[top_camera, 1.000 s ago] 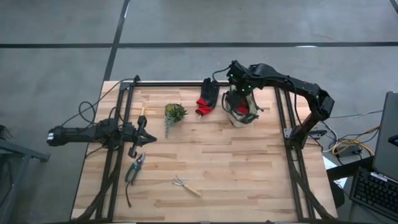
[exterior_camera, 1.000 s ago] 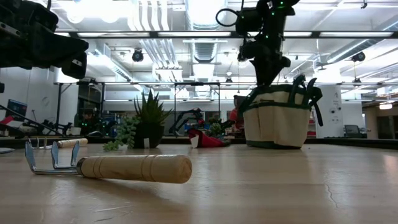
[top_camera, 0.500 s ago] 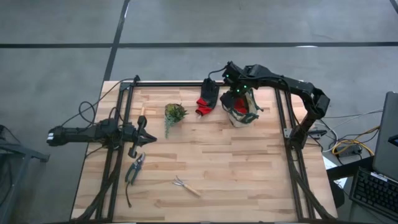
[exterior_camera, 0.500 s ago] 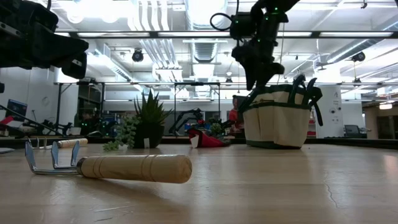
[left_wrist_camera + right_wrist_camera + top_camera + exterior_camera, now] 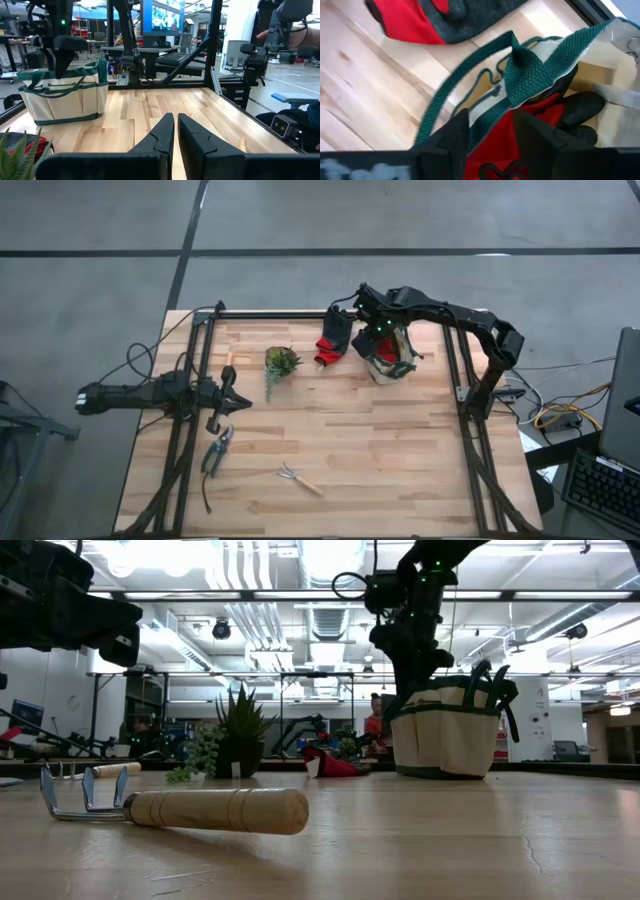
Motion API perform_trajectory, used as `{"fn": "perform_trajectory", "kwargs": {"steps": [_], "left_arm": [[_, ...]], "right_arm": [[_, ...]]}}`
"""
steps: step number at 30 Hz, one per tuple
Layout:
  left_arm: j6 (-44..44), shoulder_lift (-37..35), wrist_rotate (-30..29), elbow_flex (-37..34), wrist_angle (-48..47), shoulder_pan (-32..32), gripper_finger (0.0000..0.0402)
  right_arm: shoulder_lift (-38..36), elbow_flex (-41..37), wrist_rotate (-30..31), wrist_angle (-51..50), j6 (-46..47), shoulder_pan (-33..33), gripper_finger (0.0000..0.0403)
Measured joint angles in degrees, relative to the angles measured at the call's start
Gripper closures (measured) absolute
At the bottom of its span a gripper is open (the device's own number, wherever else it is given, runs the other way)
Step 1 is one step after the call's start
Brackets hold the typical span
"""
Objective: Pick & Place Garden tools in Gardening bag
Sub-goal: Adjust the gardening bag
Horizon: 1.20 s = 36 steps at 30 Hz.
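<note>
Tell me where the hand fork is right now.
In the high view, the hand fork lies on the table's near centre, right of the green-handled pruners, apart from them and far from the gardening bag.

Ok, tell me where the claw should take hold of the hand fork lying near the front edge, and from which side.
Grip the hand fork around the middle of its wooden handle, coming straight down from above. It lies flat on the table with open wood all round, and the round handle is the thickest part; the metal tines are thin and bent, a likely poor hold. Set the claw fingers across the handle's length.
</note>
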Motion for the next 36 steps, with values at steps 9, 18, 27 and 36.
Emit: {"fn": "perform_trajectory", "kwargs": {"steps": [9,18,27,36], "left_arm": [[0.00,0.00,0.00,0.00,0.00,0.00,0.0374],[0.00,0.00,0.00,0.00,0.00,0.00,0.0374],[0.00,0.00,0.00,0.00,0.00,0.00,0.0374],[0.00,0.00,0.00,0.00,0.00,0.01,0.0374]], "right_arm": [[-0.01,-0.07,0.03,-3.12,-7.91,0.10,0.0386],[-0.04,-0.16,-0.88,-6.06,-19.57,3.20,0.0395],[-0.22,-0.16,1.21,-12.79,-29.73,9.37,0.0395],[-0.33,-0.16,2.04,-12.76,-38.13,19.66,0.0395]]}}
